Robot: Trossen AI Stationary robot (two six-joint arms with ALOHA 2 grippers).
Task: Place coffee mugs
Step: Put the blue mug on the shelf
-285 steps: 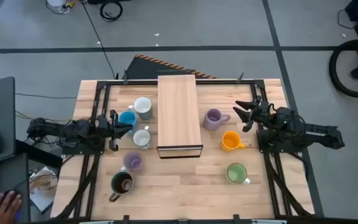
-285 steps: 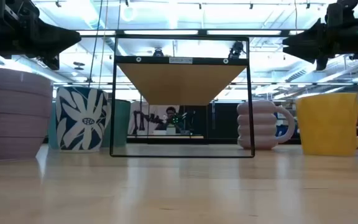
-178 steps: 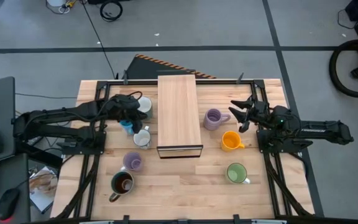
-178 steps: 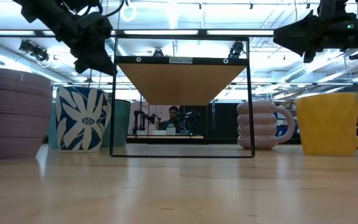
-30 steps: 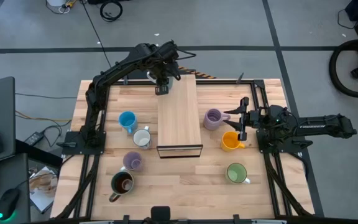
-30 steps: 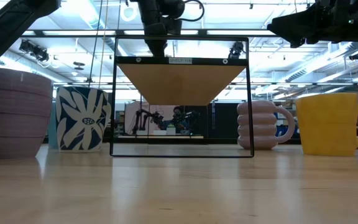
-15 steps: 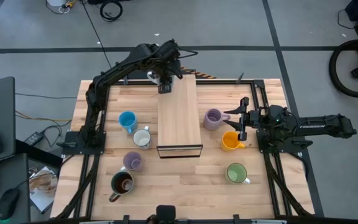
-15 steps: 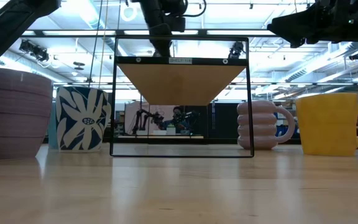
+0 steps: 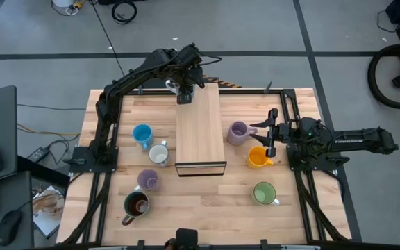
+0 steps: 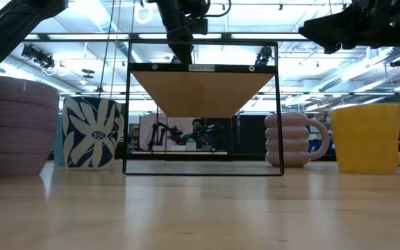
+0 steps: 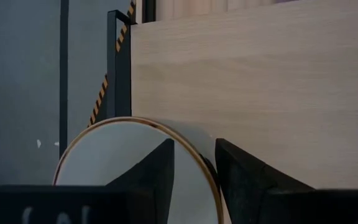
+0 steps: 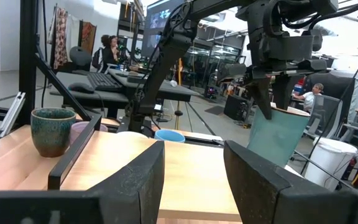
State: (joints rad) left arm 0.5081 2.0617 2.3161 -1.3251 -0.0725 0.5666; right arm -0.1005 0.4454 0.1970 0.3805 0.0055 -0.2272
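My left gripper (image 9: 184,95) reaches to the far end of the wooden shelf (image 9: 200,128) and is part open around the rim of a pale mug (image 12: 278,135) with a white inside. That mug is over the shelf's far left corner; I cannot tell whether its base touches the wood. My right gripper (image 9: 266,136) waits open, level, above the gap between the lilac mug (image 9: 237,132) and the orange mug (image 9: 257,157). On the table's left stand the blue mug (image 9: 142,133), a white mug (image 9: 158,153), a second lilac mug (image 9: 148,180) and the olive mug (image 9: 136,203). The green mug (image 9: 263,192) stands near right. My left gripper straddles the pale mug's rim (image 11: 194,163), one finger inside the mug and one outside on its wall. The fingers (image 12: 263,93) come from above, pointing down. The mug is below them, mouth up.
The shelf's black wire frame (image 10: 127,111) stands in the table's middle, with open space under its top. Black rails (image 9: 110,173) run along both table sides. A person (image 12: 112,50) sits at desks beyond the table's far side.
My left gripper, carrying the pale mug, has moved a long way from the table's left side, to over the shelf's far left corner. The right arm has moved a little.
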